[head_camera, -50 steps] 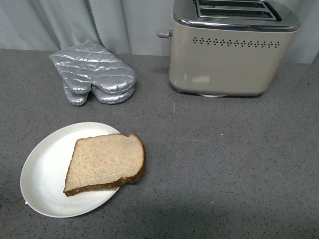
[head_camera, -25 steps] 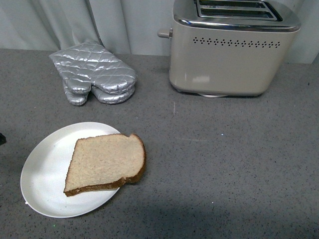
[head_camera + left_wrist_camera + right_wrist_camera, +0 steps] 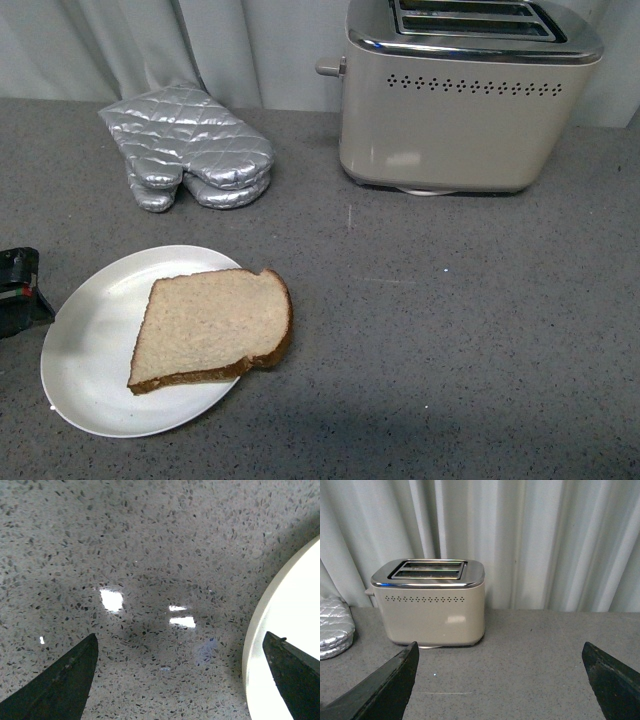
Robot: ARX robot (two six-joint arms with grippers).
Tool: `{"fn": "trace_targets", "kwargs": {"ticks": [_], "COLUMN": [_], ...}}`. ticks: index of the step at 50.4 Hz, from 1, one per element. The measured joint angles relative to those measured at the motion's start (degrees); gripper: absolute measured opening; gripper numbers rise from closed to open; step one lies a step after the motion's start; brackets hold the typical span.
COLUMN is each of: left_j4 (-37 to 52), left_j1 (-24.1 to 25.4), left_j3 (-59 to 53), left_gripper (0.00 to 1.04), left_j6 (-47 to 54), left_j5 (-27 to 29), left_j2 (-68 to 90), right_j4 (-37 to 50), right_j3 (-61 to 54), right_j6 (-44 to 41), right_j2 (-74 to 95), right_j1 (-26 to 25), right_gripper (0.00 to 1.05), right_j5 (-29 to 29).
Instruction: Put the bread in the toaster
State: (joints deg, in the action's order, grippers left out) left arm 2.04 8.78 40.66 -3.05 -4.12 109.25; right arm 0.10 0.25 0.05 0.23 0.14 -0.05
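Note:
The bread (image 3: pixel 213 327), a light-brown slice with a dark crust, lies flat on a white plate (image 3: pixel 90 330) at the front left. The beige toaster (image 3: pixel 460 110) with its chrome top and two empty slots stands at the back right, its lever knob (image 3: pixel 330 68) on its left side. My left gripper (image 3: pixel 20 290) shows as a black part at the left edge, just left of the plate. In the left wrist view it (image 3: pixel 180 637) is open and empty over the counter, one finger above the plate's rim (image 3: pixel 257 645). My right gripper (image 3: pixel 500 647) is open and empty, facing the toaster (image 3: pixel 432 605) from a distance.
A silver quilted oven mitt (image 3: pixel 190 150) lies at the back left, also seen in the right wrist view (image 3: pixel 332 627). The grey speckled counter (image 3: pixel 450 330) stretches between plate and toaster. A pale curtain (image 3: pixel 545 540) hangs behind.
My left gripper has come into the front view at the left edge, moving toward the plate. Bread, plate and toaster have not moved.

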Motion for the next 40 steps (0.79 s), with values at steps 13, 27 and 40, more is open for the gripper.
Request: {"fn": "trace_targets", "kwargs": {"ticks": [13, 27, 40], "left_j4": [-2.05, -2.64, -3.26], "left_j1": [-2.32, -4.33, -5.07], "left_j3": [1.31, 1.88, 1.18], "left_gripper": [0.60, 0.15, 0.03], "left_j6": [-0.07, -1.70, -5.44], "left_j5": [-1.09, -4.76, -8.48], "left_j2": [2.84, 3.56, 1.55], "right_j4": [0.00, 0.00, 0.00], "right_j3": [0.00, 0.00, 0.00], "right_j6": [0.00, 0.00, 0.00], "right_j2": [0.00, 0.00, 0.00], "right_j1": [0.00, 0.00, 0.00], "right_gripper": [0.95, 0.95, 0.95], "right_j5": [-0.02, 0.00, -0.02]}}
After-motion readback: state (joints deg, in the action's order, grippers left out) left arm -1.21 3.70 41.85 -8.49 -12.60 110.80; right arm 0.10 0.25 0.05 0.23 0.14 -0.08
